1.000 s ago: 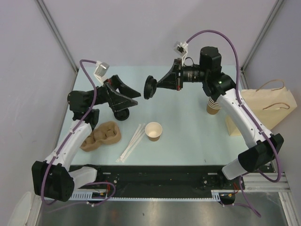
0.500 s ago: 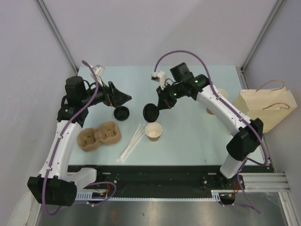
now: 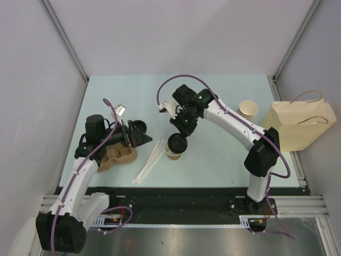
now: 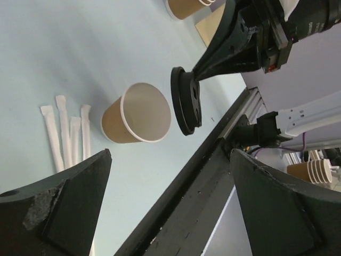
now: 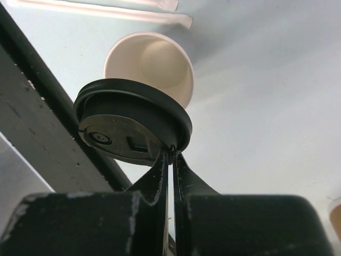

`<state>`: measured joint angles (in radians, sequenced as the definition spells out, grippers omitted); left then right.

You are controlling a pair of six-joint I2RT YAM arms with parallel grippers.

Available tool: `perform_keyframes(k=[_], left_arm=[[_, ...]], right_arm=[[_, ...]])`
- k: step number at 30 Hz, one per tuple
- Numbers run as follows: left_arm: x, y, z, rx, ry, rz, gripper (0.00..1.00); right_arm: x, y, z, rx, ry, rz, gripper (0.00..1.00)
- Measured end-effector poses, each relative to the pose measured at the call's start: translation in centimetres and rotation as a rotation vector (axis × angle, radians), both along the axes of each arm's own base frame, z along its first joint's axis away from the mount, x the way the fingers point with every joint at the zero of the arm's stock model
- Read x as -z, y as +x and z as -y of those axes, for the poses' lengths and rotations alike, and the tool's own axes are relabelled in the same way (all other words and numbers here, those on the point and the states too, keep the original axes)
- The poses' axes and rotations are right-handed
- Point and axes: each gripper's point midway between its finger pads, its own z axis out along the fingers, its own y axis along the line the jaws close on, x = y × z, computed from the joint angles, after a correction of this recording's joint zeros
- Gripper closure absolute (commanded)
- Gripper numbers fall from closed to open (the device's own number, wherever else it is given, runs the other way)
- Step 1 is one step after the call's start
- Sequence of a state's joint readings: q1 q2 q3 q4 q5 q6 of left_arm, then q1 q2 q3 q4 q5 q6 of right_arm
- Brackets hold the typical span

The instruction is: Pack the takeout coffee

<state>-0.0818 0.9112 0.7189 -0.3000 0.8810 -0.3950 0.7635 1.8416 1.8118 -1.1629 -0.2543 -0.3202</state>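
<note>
A cup with a lid on it is not in view. A lidless brown paper cup (image 3: 169, 154) stands upright mid-table; it also shows in the left wrist view (image 4: 136, 120) and the right wrist view (image 5: 152, 61). My right gripper (image 3: 180, 136) is shut on the rim of a round black lid (image 3: 177, 144), held tilted just above and beside the cup's mouth. The wrist view shows the shut gripper (image 5: 173, 152) pinching the lid (image 5: 130, 125). My left gripper (image 3: 148, 133) is open and empty, left of the cup and pointing at it (image 4: 168, 160). The lid (image 4: 186, 101) hangs apart from the cup rim.
A brown moulded cup carrier (image 3: 114, 156) lies under my left arm. Wrapped white straws (image 3: 151, 160) lie left of the cup. A stack of lidless cups (image 3: 246, 109) and a paper bag (image 3: 301, 125) stand at the right. A black rail runs along the near edge.
My right arm has swung down and toward the near edge, bringing the lid from high at the back to just over the cup. My left arm has drawn back nearer, over the carrier.
</note>
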Motion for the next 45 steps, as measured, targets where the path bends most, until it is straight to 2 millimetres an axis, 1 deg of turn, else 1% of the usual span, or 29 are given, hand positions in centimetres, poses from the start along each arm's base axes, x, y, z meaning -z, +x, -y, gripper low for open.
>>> perform_keyframes(k=[3, 8, 11, 12, 13, 14, 15, 17, 20, 25, 33, 34, 37, 39, 41, 43, 45], left_arm=[[0.6, -1.1, 0.3, 0.012, -0.036, -0.010, 0.03], [1.2, -1.4, 0.5, 0.021, -0.063, -0.031, 0.04], [1.7, -1.6, 0.6, 0.023, -0.074, -0.043, 0.10], [1.8, -1.6, 0.7, 0.025, -0.079, -0.047, 0.14], [2.1, -1.7, 0.7, 0.028, -0.085, -0.050, 0.16], [2.2, -1.8, 0.8, 0.028, -0.093, -0.060, 0.19], [2.6, -1.9, 0.8, 0.029, -0.100, -0.068, 0.26], [3.1, -2.1, 1.0, 0.029, -0.111, -0.091, 0.29], [3.6, -2.4, 1.5, 0.048, -0.114, -0.108, 0.30], [3.7, -2.9, 2.6, 0.093, -0.113, -0.109, 0.31], [4.8, -2.3, 2.6, 0.077, -0.100, -0.145, 0.31], [5.0, -2.2, 2.6, 0.073, -0.098, -0.153, 0.32], [5.8, -1.8, 2.7, 0.067, -0.092, -0.188, 0.38], [6.4, -1.6, 2.8, 0.067, -0.093, -0.214, 0.38], [6.5, -1.3, 3.2, 0.073, -0.102, -0.222, 0.34], [6.2, -1.0, 3.6, 0.083, -0.119, -0.212, 0.29], [5.7, -0.8, 4.1, 0.096, -0.135, -0.188, 0.27]], right_arm=[[0.0, 0.4, -0.3, -0.015, -0.031, 0.031, 1.00], [0.9, 1.2, -0.9, -0.032, -0.068, 0.043, 1.00], [1.5, 1.3, -0.7, -0.043, -0.093, 0.039, 1.00], [1.5, 1.3, -0.7, -0.047, -0.100, 0.041, 1.00], [1.6, 1.4, -0.6, -0.049, -0.105, 0.042, 1.00], [1.6, 1.3, -0.6, -0.054, -0.109, 0.042, 1.00], [1.7, 1.2, -0.7, -0.060, -0.113, 0.042, 1.00], [1.9, 1.0, -0.9, -0.074, -0.120, 0.044, 1.00], [2.3, 0.5, -1.3, -0.101, -0.133, 0.041, 1.00], [2.9, 0.1, -1.9, -0.123, -0.147, 0.034, 1.00], [2.7, 0.5, -2.3, -0.124, -0.141, 0.043, 1.00], [2.6, 0.5, -2.3, -0.125, -0.140, 0.046, 1.00], [2.6, 0.5, -2.4, -0.129, -0.139, 0.048, 1.00], [2.6, 0.5, -2.4, -0.130, -0.141, 0.049, 1.00], [2.6, 0.6, -2.3, -0.129, -0.143, 0.051, 1.00], [2.6, 0.6, -2.3, -0.129, -0.144, 0.051, 1.00], [2.7, 0.6, -2.3, -0.128, -0.147, 0.051, 1.00]])
